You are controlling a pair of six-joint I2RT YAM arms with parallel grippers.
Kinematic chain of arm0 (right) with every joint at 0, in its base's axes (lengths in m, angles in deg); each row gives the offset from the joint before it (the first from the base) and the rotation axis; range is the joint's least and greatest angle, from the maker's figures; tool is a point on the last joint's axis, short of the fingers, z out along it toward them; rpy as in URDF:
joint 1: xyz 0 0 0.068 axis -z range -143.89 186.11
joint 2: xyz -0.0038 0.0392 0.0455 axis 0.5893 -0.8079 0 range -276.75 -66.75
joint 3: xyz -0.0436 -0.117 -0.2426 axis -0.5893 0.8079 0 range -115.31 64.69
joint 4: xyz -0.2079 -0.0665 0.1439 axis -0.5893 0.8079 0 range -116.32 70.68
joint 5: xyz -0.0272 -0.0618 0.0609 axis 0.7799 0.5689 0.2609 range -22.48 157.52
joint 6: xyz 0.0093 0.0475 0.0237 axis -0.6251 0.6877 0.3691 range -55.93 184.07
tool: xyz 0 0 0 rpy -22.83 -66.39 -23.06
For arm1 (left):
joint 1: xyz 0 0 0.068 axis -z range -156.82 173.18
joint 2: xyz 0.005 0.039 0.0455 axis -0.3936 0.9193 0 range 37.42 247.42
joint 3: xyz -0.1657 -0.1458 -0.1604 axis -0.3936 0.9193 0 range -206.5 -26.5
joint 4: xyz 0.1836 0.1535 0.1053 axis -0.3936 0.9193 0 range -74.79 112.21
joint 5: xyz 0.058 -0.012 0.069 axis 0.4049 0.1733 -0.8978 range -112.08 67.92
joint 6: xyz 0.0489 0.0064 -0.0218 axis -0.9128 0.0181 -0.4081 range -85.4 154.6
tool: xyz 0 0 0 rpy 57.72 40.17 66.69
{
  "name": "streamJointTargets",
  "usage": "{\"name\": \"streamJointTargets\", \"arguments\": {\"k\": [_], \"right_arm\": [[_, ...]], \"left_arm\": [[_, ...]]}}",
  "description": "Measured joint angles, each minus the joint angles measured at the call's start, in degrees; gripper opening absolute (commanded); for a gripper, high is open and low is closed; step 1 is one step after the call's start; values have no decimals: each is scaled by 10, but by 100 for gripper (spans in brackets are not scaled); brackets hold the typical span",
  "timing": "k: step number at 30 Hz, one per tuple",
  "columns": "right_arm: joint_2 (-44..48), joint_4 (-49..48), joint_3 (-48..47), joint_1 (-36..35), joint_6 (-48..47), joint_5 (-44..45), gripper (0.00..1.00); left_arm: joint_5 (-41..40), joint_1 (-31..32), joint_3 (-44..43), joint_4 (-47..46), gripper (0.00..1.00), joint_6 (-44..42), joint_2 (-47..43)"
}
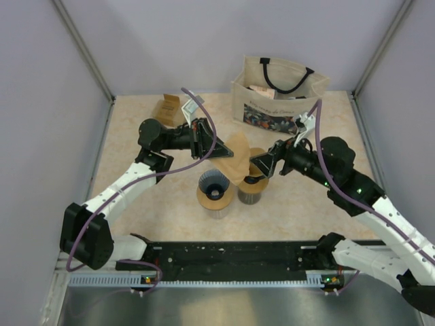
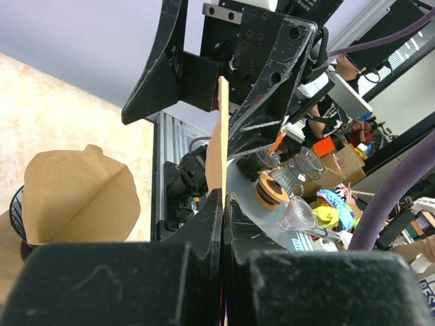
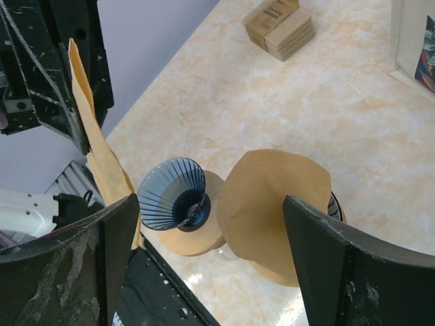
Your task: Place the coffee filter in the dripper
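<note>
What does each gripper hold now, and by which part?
The left gripper pinches a filter by one edge; the right gripper is open and holds nothing.

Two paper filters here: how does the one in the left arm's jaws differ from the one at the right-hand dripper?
The held filter is pinched by the left gripper, jaws shut, up in the air; the other filter stands in the right-hand dripper, with no jaws closed on it. The held filter is flat, edge-on in the left wrist view; the other filter shows a crease. Both are brown paper.
</note>
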Motion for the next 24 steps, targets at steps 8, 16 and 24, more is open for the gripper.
{"name": "streamJointTargets", "arguments": {"k": [8,16,24], "right_arm": [[-6,12,0,0,-6,28,87],[-6,10,0,0,-7,15,87],[-3,3,-6,0,-6,-18,87]], "left_arm": [[0,0,0,0,0,-3,0],[0,0,0,2,0,-6,0],[0,0,0,18,0,-13,0]]}}
